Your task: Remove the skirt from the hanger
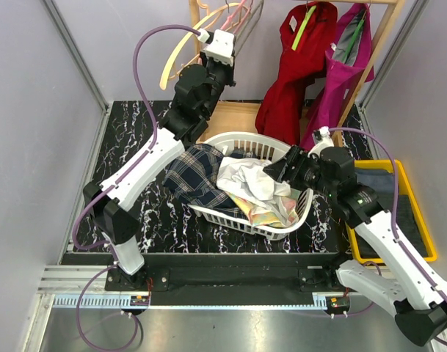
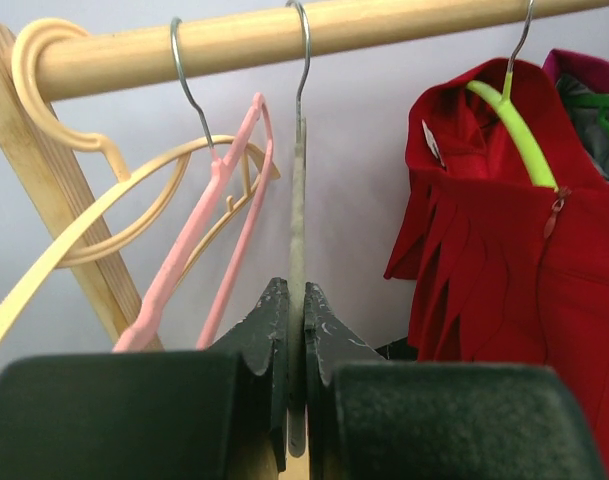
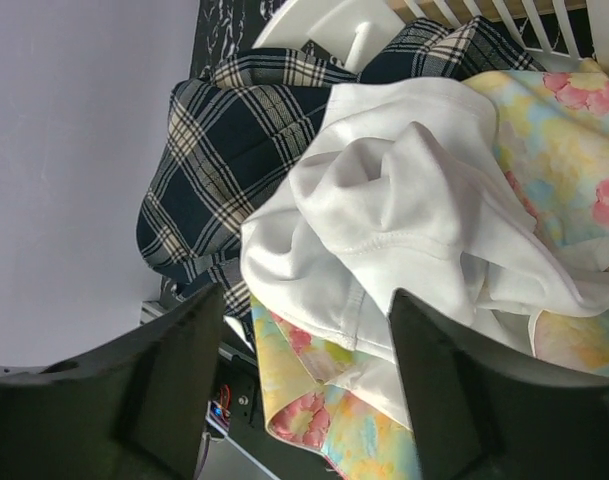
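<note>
Two claws show, well apart from each other. The left claw is raised to the wooden rail with its jaws pinched tight on the thin grey hanger. That hanger runs straight up from between the fingers to its wire hook over the rail. Just left of that claw hang a pink hanger and a cream hanger. To its right is a red garment on a green hanger. The right claw hovers over the white laundry basket with its jaws spread wide and nothing gripped between them. The white skirt lies crumpled just ahead of and below that open claw, on top of the pile in the basket. Beyond the skirt from the right claw, a dark plaid garment drapes over the basket's far rim. A floral cloth lies under the skirt, nearer the fingers.
</note>
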Robot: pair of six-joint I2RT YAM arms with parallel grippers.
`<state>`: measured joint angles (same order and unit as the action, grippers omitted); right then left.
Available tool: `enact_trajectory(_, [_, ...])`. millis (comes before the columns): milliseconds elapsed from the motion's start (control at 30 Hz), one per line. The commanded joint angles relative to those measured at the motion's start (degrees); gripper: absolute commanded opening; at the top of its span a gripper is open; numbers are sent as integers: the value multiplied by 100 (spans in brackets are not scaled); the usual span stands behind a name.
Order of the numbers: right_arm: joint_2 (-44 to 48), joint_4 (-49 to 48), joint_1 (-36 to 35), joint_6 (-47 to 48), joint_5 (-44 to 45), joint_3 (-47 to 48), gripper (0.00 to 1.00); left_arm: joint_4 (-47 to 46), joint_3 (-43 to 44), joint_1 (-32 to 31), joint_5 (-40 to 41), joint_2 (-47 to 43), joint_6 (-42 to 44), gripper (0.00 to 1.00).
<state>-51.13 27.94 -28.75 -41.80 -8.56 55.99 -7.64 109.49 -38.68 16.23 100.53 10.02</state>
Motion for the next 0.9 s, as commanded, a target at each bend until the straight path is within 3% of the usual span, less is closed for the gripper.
enact_trajectory(0, [209, -52, 10, -30, 47, 404, 81, -80, -279, 44, 232, -341, -62, 2])
enact_trajectory(33, [227, -61, 10, 5, 99, 439, 83, -19, -288, 36, 232, -385, -88, 22])
enact_trajectory(233, [236, -87, 10, 181, 319, 677, 92, 263, -709, -69, 249, -991, -18, 99])
enact_trajectory(400, [227, -114, 10, 190, 328, 668, 94, 421, -1096, -201, 258, -1684, -35, 99])
enact_trajectory(600, [349, -184, 10, 155, 337, 536, 95, 439, -808, -447, 39, -2178, 131, 99])
enact_trajectory(767, [499, -411, 10, 50, 276, 160, 95, 439, 88, -729, -497, -1775, 114, 99])
enact_trajectory(867, [744, -788, 10, 14, 232, -218, 94, -122, 169, -913, -849, -1301, 202, 99])
